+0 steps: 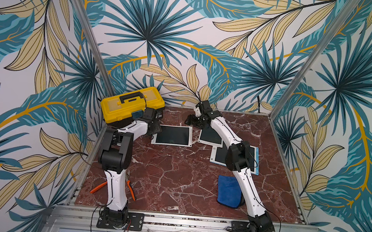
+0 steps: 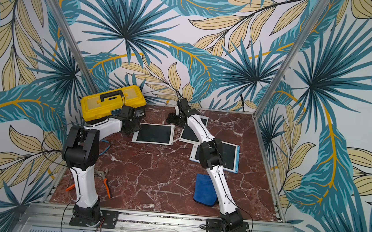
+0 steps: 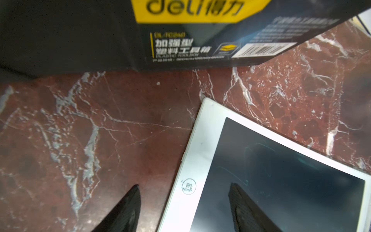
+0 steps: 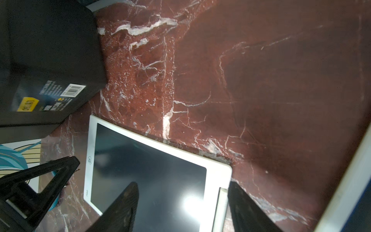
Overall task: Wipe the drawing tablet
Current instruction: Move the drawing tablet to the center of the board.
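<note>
Two things lie nearest: orange-handled pliers by the left arm's base and a folded blue cloth beside the right arm, both loose on the red marble table. Farther back, three tablets lie flat: a blue-framed tablet on the right, a second white tablet just beside it under the right arm, and the white-framed drawing tablet at the centre. The left jaws stand wide apart and empty over that central tablet's left edge, one of them above its dark screen. The right jaws, equally spread and holding nothing, hang over its right edge. Farthest left sits a yellow toolbox.
</note>
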Robot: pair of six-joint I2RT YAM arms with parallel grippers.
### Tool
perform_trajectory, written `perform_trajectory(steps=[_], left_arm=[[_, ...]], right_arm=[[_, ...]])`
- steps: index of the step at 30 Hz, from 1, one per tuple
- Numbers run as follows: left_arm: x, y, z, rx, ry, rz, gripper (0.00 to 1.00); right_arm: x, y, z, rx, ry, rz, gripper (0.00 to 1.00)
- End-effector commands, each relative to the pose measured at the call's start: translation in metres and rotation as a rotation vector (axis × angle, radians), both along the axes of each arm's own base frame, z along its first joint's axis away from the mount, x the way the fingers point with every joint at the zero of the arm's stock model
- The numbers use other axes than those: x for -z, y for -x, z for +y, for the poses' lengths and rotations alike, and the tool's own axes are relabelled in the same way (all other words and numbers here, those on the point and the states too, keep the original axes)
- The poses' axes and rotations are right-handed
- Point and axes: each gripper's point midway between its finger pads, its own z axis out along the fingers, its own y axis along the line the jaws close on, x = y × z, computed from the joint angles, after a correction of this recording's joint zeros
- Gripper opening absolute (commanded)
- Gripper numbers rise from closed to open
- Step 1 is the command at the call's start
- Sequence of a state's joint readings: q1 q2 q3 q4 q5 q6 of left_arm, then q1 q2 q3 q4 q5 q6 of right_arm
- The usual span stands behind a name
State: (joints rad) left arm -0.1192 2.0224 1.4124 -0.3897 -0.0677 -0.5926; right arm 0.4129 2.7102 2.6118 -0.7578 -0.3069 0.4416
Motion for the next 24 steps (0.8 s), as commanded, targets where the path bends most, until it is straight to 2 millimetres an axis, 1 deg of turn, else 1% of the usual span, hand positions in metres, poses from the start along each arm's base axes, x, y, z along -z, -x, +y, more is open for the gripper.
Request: perform_trajectory(steps=[1, 5, 8, 11, 18, 21, 24], left_arm=[[-0.007, -0.01, -0.003, 0.003, 0.033, -0.026, 0.72], [-0.001, -0.011, -0.01, 0.016, 0.07, -0.014, 0.72], [0.004, -0.009, -0.01, 0.016, 0.077, -0.002, 0.72], [0.009, -0.006, -0.011, 0.017, 0.077, 0.012, 0.71], [0.021, 0.0, -0.023, 0.032, 0.15, 0.041, 0.7], [0.02, 0.005, -0.029, 0.045, 0.175, 0.045, 0.69], [0.017, 0.015, -0.035, 0.065, 0.18, 0.048, 0.69]], right_arm=[[0.029, 0.009, -0.005, 0.013, 0.03, 0.069, 0.72], [0.04, 0.016, -0.004, 0.002, 0.027, 0.103, 0.72], [0.05, 0.026, -0.002, -0.012, 0.011, 0.151, 0.71], [0.055, 0.036, -0.002, -0.021, 0.002, 0.179, 0.7], [0.053, 0.052, 0.001, -0.038, -0.044, 0.198, 0.7], [0.05, 0.058, 0.003, -0.046, -0.062, 0.207, 0.69], [0.047, 0.065, 0.002, -0.056, -0.069, 0.211, 0.68]])
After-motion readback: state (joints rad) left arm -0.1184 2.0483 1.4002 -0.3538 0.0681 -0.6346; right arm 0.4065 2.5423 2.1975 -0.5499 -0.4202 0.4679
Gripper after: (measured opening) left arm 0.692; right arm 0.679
